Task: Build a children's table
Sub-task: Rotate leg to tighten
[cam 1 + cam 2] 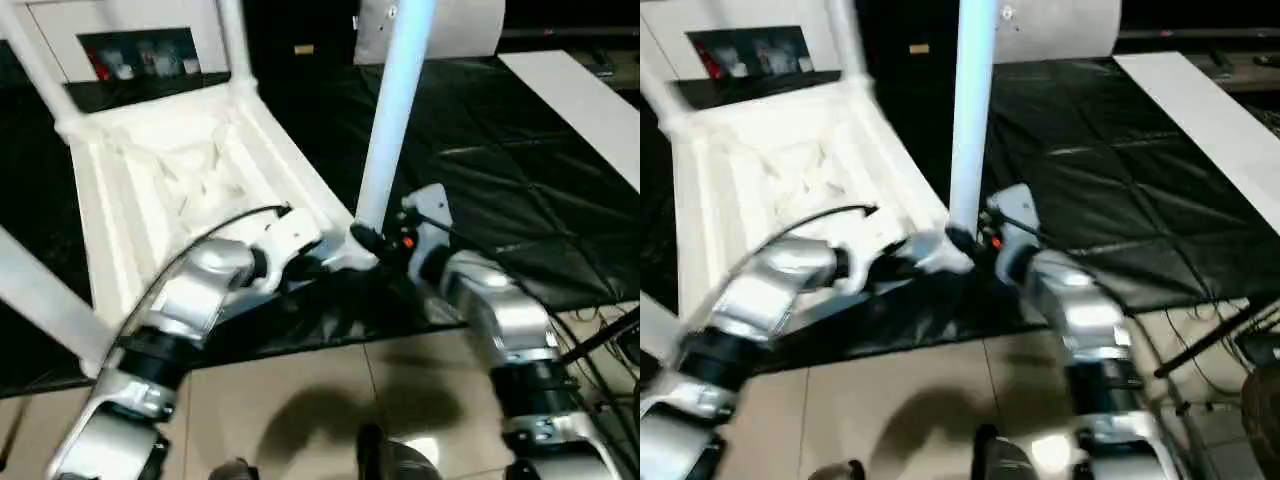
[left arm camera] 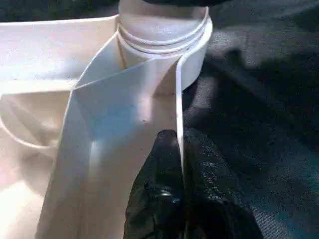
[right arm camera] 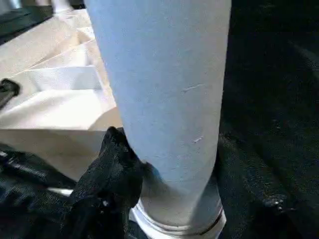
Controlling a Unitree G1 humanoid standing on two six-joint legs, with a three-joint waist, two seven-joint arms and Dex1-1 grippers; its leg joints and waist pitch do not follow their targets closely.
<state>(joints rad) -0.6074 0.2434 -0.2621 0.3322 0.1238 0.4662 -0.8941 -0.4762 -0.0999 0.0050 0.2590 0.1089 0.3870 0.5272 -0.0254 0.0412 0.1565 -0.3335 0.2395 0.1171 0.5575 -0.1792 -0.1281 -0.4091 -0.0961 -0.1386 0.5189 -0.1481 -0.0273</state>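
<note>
Tabletop (image 1: pixel 170 170) lies upside down on the black padded mat (image 1: pixel 520 190), ribbed underside facing up. Legs stand in its other corners: one at the far right corner (image 1: pixel 236 40), one at the far left (image 1: pixel 30 60), and a third crosses the lower left of the left eye view (image 1: pixel 45 300).

Near right corner: a leg (image 1: pixel 395 100) stands upright in the round corner socket (image 2: pixel 194 55), its threaded base seated in the collar.

Left arm: silver forearm reaches in from the lower left, wrist bent toward that near corner. Left end effector (image 2: pixel 180 169) is clenched on the tabletop's thin side wall just beside the socket, one black finger (image 2: pixel 159 174) inside the wall, the other outside against the mat.

Right arm: forearm comes up from the lower right, wrist angled inward to the base of the upright leg. Right end effector (image 1: pixel 372 243) sits at the foot of the leg. One black finger (image 3: pixel 117 169) lies against the tube's side low down, just above the socket; the other finger is on the opposite side of the tube, so the leg's foot is between the two fingers.

The two end effectors are close together, either side of the socket.
</note>
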